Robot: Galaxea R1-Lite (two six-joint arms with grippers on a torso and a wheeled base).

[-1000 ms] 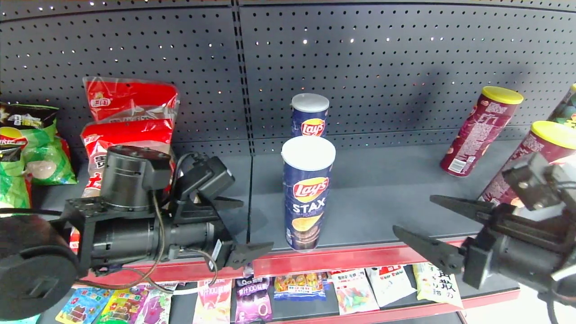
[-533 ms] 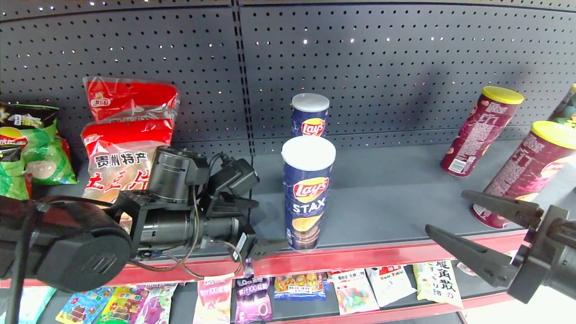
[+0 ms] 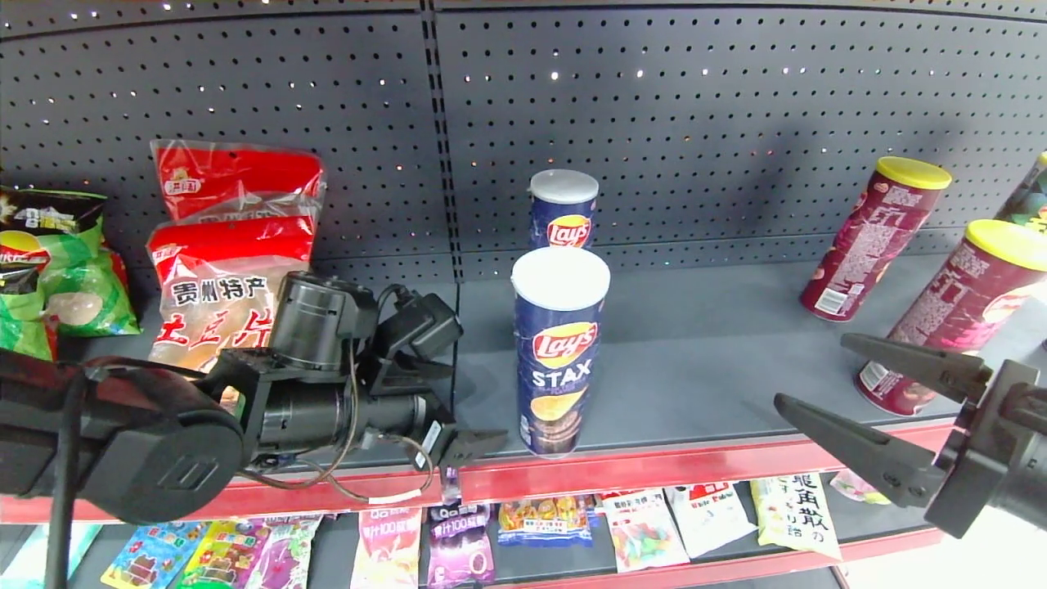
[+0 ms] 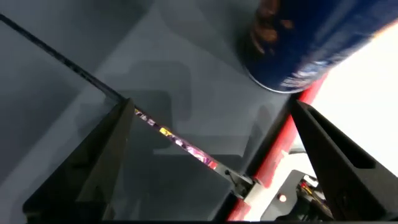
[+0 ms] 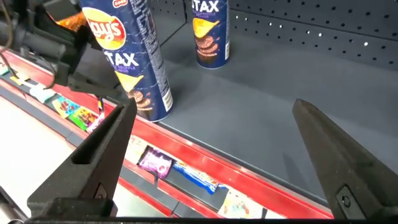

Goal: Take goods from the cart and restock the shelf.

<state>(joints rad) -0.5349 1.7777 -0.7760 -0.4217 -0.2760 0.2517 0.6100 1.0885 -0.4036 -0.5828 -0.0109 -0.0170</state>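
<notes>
Blue chip can (image 3: 560, 352) stands upright at the shelf's (image 3: 695, 343) front edge, label outward for shoppers, a second can (image 3: 563, 209) behind it. Left hand (image 3: 458, 405) just left of it, right hand (image 3: 810, 368) well to its right, both spread apart and empty, seemingly ready for more stock.

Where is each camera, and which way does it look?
Head view: on the head, looking down at the shelf; shows left gripper and right gripper, both open.
Left wrist view: on the left wrist, facing the shelf floor and front blue can; own fingers show.
Right wrist view: on the right wrist, facing the front blue can and rear blue can; own fingers show.
Shared: the front blue can.
</notes>
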